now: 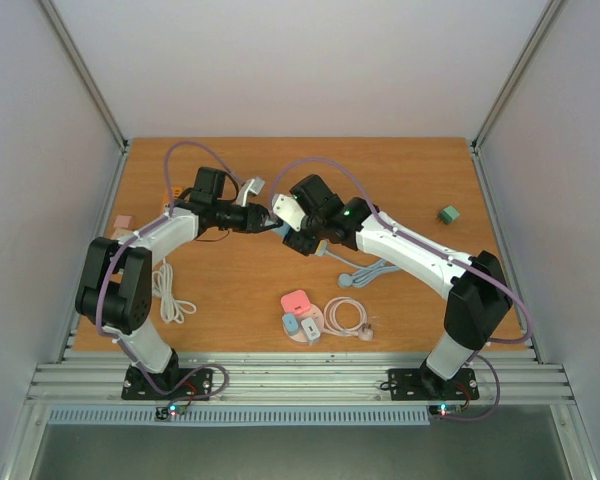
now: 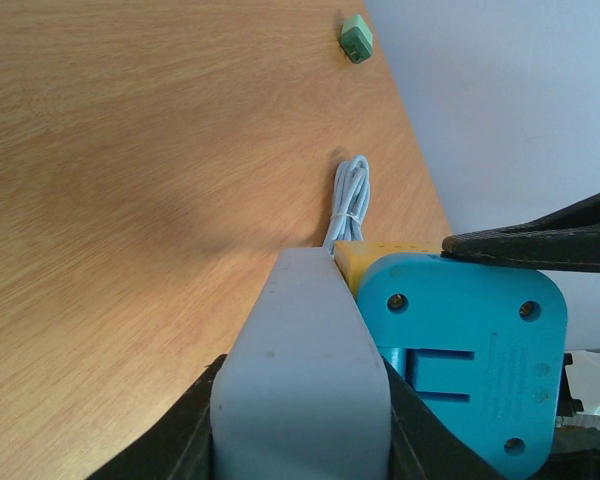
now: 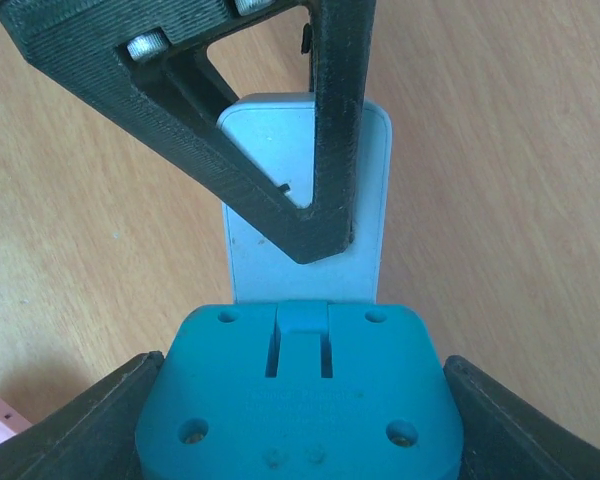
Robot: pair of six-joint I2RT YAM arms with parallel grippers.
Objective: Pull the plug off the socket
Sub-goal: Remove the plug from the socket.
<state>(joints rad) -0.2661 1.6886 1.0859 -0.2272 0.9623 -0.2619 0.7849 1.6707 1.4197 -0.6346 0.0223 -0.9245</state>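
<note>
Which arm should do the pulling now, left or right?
Right. The right gripper grips the blue plug; the left gripper holds the grey socket strip, so left likely braces while right pulls.

The wooden worktop [image 1: 230,290] carries a green block [image 1: 448,214] at the right, a bundled grey cable [image 1: 365,275] at centre, a white cord [image 1: 170,292] at lower left, and pink and blue adapters [image 1: 298,305] beside a coiled cable [image 1: 348,317] at lower centre.
</note>
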